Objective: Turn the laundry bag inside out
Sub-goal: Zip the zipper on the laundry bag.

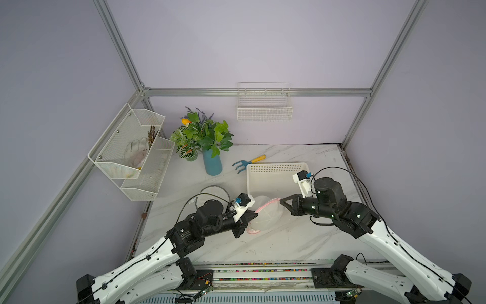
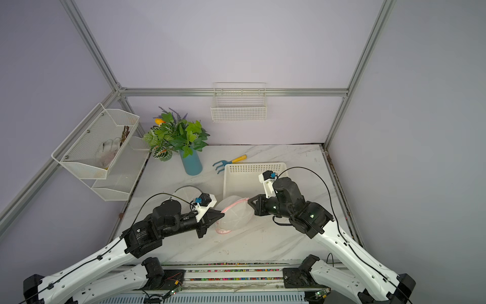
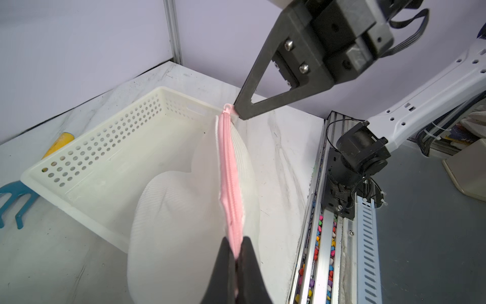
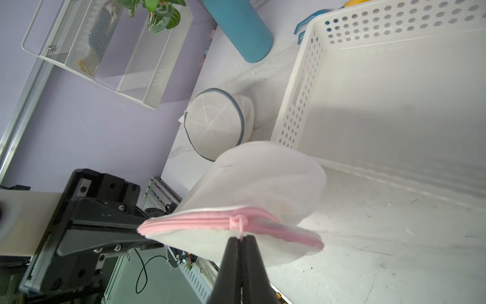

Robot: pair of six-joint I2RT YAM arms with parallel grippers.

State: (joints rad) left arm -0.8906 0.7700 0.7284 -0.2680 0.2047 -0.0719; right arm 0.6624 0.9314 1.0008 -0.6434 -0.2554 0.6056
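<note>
Over the table (image 1: 289, 244), just on the near side of the white basket (image 1: 276, 166), the laundry bag (image 1: 267, 214) hangs between both grippers; the left gripper (image 1: 255, 214) pinches tight the left end of its pink zipper (image 3: 230, 179); the right gripper (image 1: 281, 200) pinches tight the right end.

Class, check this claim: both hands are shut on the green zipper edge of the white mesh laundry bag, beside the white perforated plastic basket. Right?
No: the zipper edge is pink, not green, as the left wrist view shows. The left hand and right hand are shut on it, on the white mesh laundry bag beside the white perforated plastic basket.
</note>
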